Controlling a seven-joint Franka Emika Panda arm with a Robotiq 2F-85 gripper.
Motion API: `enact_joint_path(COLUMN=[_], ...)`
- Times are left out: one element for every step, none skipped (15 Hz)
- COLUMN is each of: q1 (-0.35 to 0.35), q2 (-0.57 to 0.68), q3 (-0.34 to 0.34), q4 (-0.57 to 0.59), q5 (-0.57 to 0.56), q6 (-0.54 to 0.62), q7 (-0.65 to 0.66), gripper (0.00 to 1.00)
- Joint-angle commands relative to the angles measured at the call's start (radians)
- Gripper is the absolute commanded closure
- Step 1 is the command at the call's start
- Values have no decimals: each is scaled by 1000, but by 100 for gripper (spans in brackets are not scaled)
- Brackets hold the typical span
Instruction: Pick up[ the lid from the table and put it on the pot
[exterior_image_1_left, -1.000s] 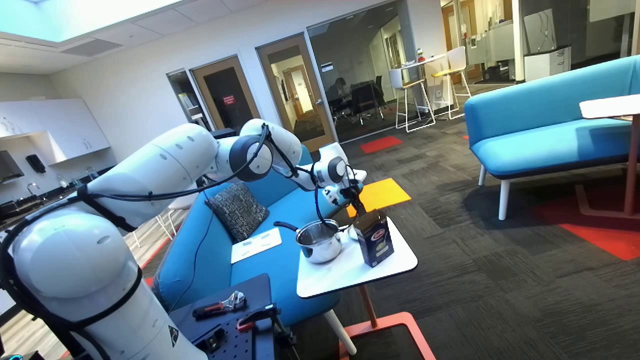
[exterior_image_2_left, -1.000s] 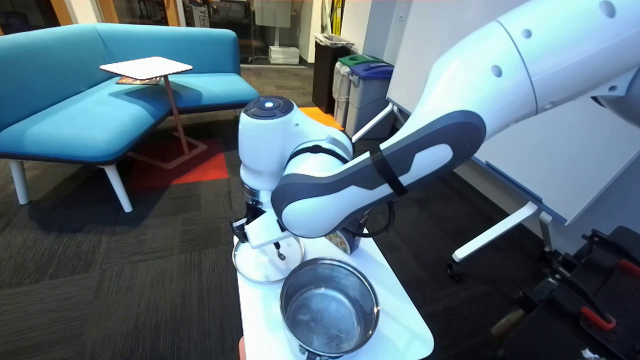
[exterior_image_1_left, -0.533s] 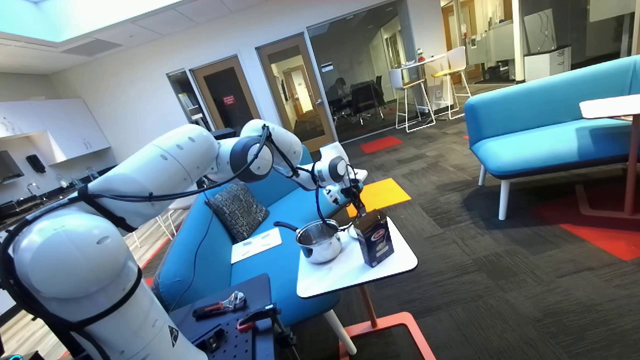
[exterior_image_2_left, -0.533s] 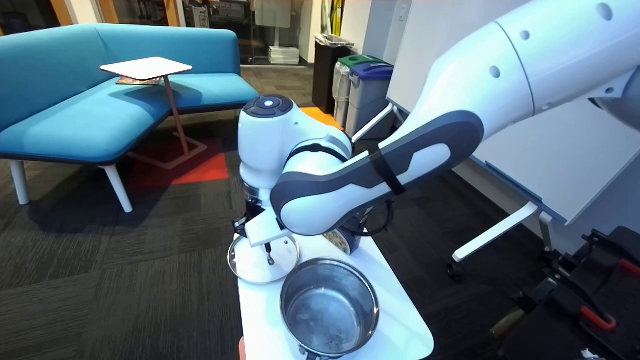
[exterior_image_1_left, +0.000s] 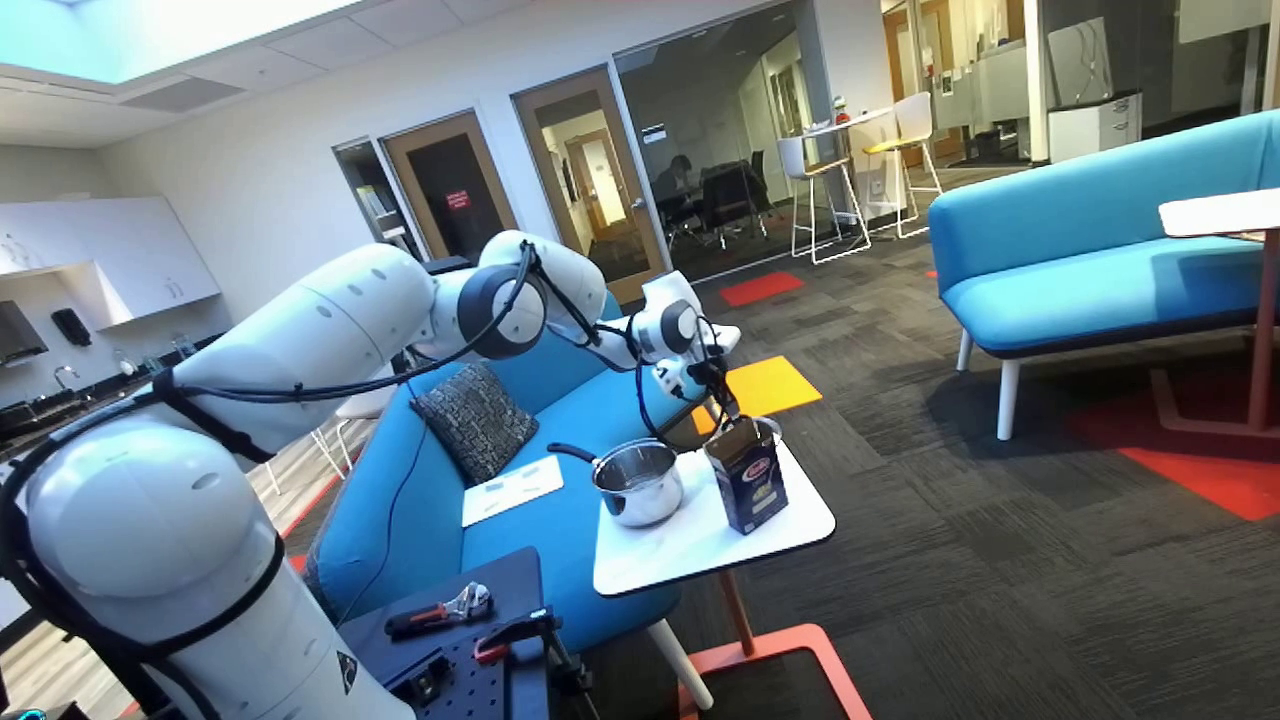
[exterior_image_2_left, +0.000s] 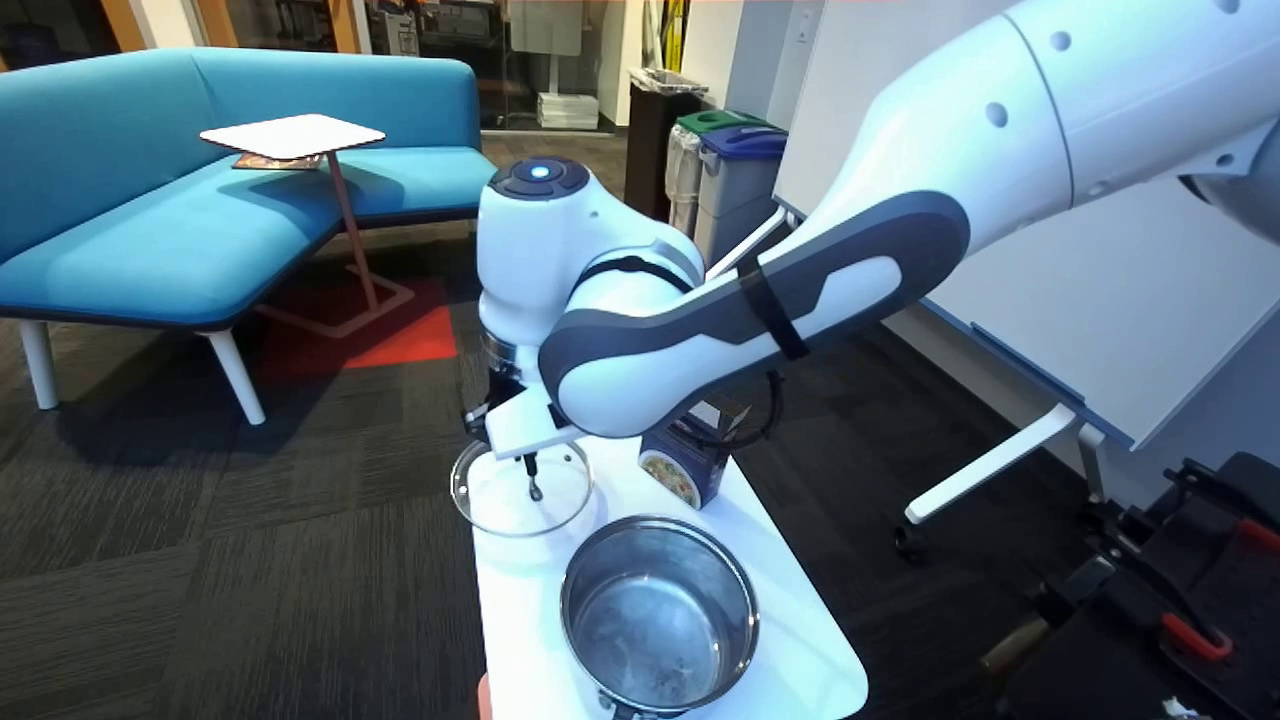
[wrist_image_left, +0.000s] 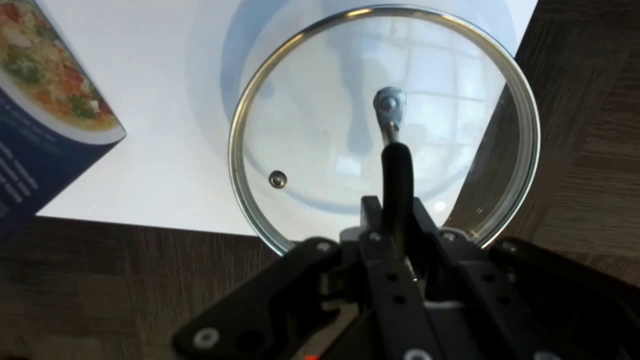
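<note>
I have the lid (wrist_image_left: 345, 135) up off the tabletop (exterior_image_2_left: 795, 645), beside the pot (exterior_image_2_left: 660, 615)

My tool (wrist_image_left: 395, 215) is drawn in to the thickness of the lid's black handle (wrist_image_left: 397, 167), one finger on each side, and I hold the lid by that grip. It hangs near the pot, off to the side. In the wrist view its shadow falls on the white surface apart from its metal rim (wrist_image_left: 236, 145), and some of the glass reaches past the tabletop's edge, at the end away from the pot, over the dark floor (wrist_image_left: 580, 150). How level it hangs I cannot tell.

The pot stands upright on the tabletop, mouth up, its shiny inside in plain sight in an exterior view. The pot's long handle (exterior_image_1_left: 570, 453) points away from the box (exterior_image_1_left: 752, 485). That box, dark blue with a food picture, stands upright beside the pot, on the same side as the lid; in an exterior view it hides most of the lid.

On the pot's handle side is a blue sofa (exterior_image_1_left: 590, 415), with a grey patterned cushion (exterior_image_1_left: 475, 425) and a white sheet (exterior_image_1_left: 512, 490) on it.
</note>
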Motion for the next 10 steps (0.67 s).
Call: enact_joint_path(q1=[-19,-25,-30,-32,-32,-25,-21,-13,-5,1], q2=[-119,-149,-176,-205,-237,-273,-301,-339,-377,-418], q3=[3,7,9,12,14,7,4,1,-2,-3], q4=[-70,-89,-105,-125,-148,-178,-202,-242,-286,-338], q5=[12,13,12,11,8,0,-4,-8,-14,-18], q6=[-37,-44,-51,-64,-89,-116,-134,-147,-149,-144], q7=[8,1,-1,-5,-13,-8,-3,5,13,21], gripper=[96,96,96,96,96,96,96,96,96,96])
